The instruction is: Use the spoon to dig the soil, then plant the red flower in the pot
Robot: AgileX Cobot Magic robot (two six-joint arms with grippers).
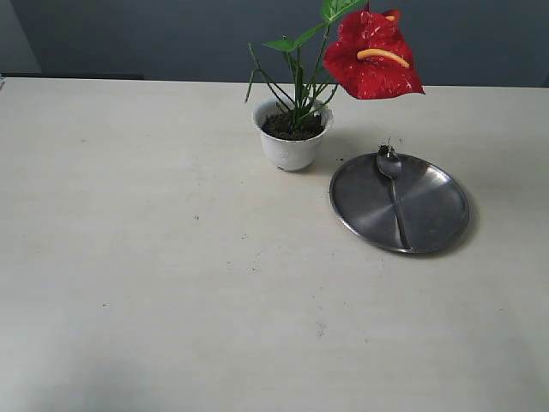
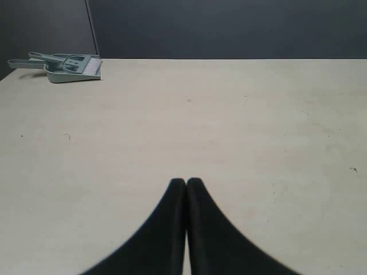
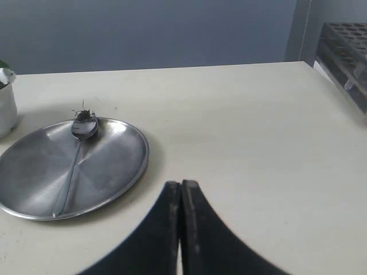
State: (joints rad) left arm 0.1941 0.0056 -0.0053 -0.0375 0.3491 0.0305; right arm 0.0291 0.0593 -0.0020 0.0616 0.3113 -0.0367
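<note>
Red flower [image 1: 374,55] stands planted in pot [image 1: 292,144] near far edge | spoon [image 1: 392,184] rests on plate [image 1: 400,202] | left gripper [image 2: 186,182], right gripper [image 3: 181,184] pressed together, empty | task looks complete; keep arms clear of the bloom.

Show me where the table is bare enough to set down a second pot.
Bare table runs left of the pot and along the whole near side below the plate. It is crowded at the far right of centre: pot and plate sit close together, the flower overhangs the gap, and the spoon lies on the plate.
</note>
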